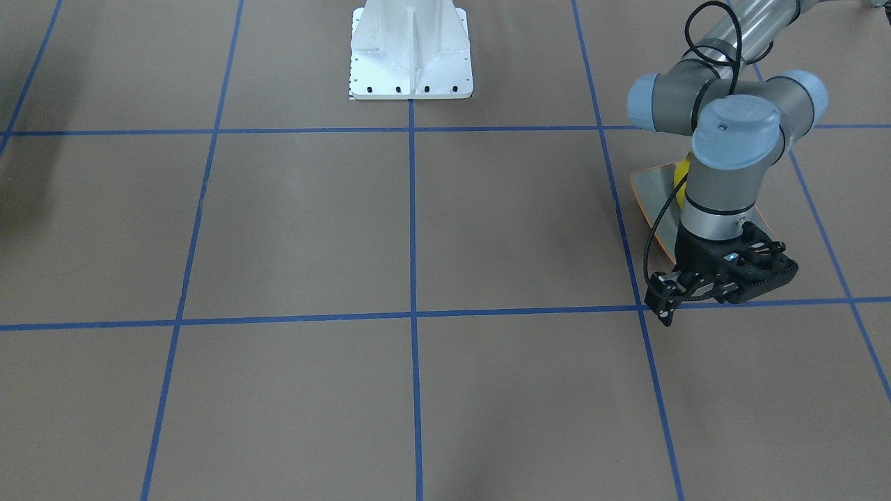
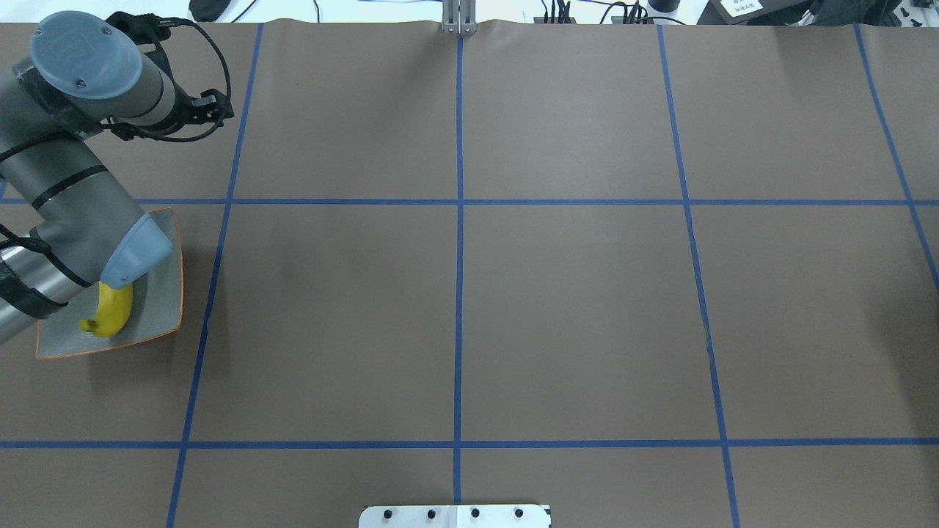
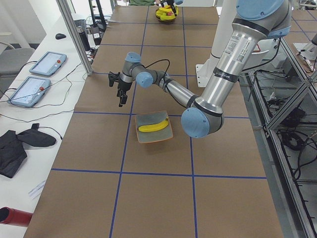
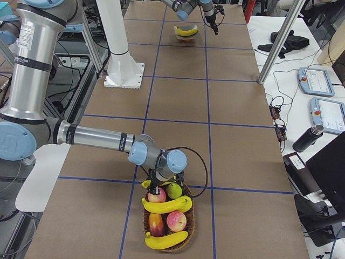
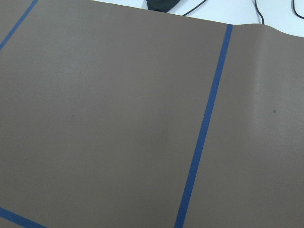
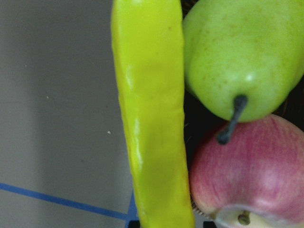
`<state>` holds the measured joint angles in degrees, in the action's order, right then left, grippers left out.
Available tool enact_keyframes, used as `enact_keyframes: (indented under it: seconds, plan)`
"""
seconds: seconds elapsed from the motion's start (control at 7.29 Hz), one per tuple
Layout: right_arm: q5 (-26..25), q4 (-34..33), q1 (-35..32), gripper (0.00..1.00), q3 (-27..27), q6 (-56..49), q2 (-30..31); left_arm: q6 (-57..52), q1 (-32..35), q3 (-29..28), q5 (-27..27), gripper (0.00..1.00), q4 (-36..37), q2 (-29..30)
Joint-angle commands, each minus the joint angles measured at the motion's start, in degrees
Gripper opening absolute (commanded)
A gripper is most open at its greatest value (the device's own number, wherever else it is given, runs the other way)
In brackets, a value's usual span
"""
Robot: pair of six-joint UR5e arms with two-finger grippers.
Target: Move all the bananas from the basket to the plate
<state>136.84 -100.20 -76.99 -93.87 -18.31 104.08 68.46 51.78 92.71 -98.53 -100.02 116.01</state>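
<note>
Left arm [image 1: 717, 209] of silver tubes, grey joints, pale blue caps [image 1: 734, 129]; black cable [image 1: 686, 29] looping at two o'clock; white bolted base [image 1: 411, 56].

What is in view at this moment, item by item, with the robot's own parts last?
bananas: three, yellow; in the basket, one at its rim by the right gripper
banana: one, yellow; on the plate
plate: one, grey-green with an orange rim; robot's left end of the table
basket: one, brown woven; robot's right end
pear: one, green; in the basket
red fruits: three; in the basket
table: one, brown with a blue tape grid
tablets: two, blue-grey; side bench
pedestal: one, white; robot's base
left gripper: black; over bare table beyond the plate, jaws open
right gripper: black; over the basket, jaws partly open, whether moving unclear
</note>
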Motion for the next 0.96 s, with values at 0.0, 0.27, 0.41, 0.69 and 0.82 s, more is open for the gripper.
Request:
enact_keyframes:
  seconds: [0.0, 0.27, 0.41, 0.69, 0.82]
  plan:
    - [0.0, -0.2, 0.0, 0.00, -1.6, -0.1, 0.0, 0.0, 0.0, 0.0, 0.0, 1.00, 0.0, 0.0]
    - [0.2, -0.9, 0.0, 0.00, -4.1, 0.0, -0.1, 0.0, 0.0, -0.1, -0.2, 1.00, 0.0, -0.2]
    - [0.2, -3.6, 0.0, 0.00, -7.2, 0.0, -0.4, -0.1, 0.0, -0.1, -0.3, 1.00, 0.0, -0.2]
    - [0.2, -8.5, 0.0, 0.00, -13.2, 0.5, -1.6, -0.1, 0.0, -0.1, -0.3, 1.00, 0.0, -0.3]
    - [0.1, -9.7, 0.0, 0.00, -14.7, 0.8, -4.0, -0.2, 0.0, 0.0, -0.3, 1.00, 0.0, -0.3]
